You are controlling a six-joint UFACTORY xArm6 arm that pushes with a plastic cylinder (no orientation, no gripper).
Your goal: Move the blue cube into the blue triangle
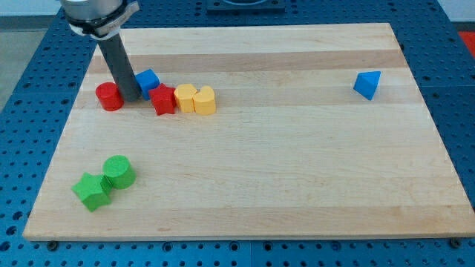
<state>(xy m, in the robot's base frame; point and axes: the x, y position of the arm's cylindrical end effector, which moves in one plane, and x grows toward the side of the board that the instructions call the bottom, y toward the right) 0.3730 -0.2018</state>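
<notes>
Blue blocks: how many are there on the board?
2. The blue cube sits at the view's upper left, just right of my tip. The blue triangle is far off at the upper right.

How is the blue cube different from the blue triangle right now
The blue cube sits at the view's upper left, crowded beside my tip and the red star; the blue triangle stands alone at the upper right. The cube is boxy, the triangle wedge-shaped. Both are blue.
</notes>
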